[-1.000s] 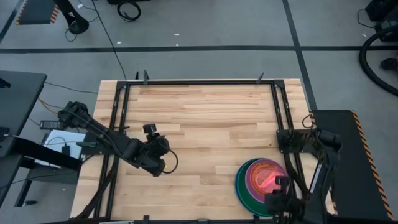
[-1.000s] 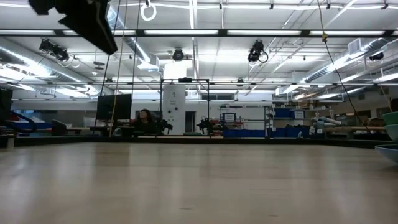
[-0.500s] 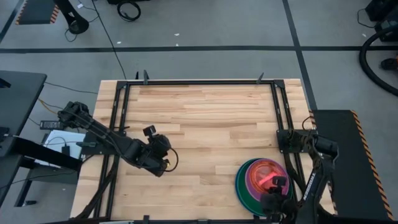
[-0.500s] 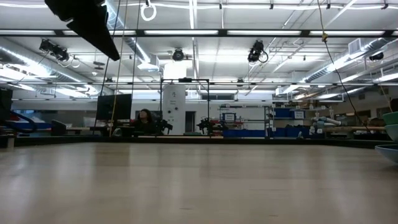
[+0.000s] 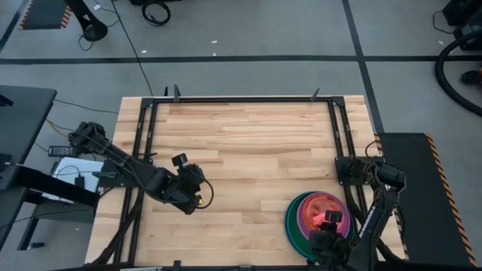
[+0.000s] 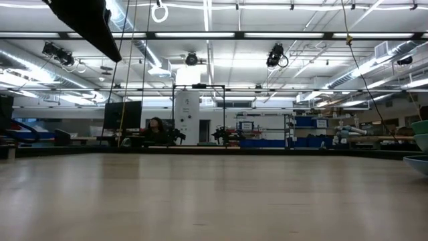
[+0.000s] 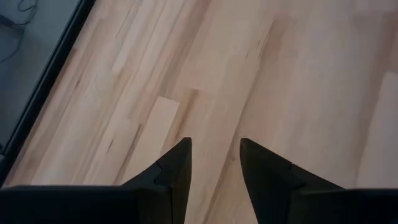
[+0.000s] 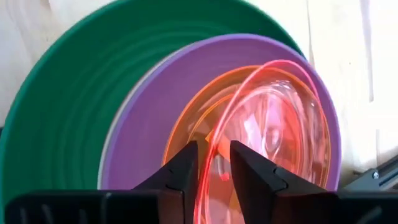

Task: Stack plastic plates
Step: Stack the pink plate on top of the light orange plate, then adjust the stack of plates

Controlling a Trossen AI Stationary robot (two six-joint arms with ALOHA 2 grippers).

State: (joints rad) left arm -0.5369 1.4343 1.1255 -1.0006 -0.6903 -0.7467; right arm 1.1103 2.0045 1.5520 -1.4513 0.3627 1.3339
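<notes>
From above, the right gripper [image 5: 326, 228] has shifted slightly over the plate stack [image 5: 301, 214] within the last second; the left gripper [image 5: 197, 197] has pulled back slightly. The stacking looks nearly done.

At table height, the wooden table [image 6: 214, 194] is bare but for the stacked plates at the right edge; a workshop lies beyond.

The left jaws stand slightly apart, empty.

The right jaws straddle the pink plate [image 8: 273, 124] rim, narrowly open; whether they pinch it, I cannot tell.
</notes>
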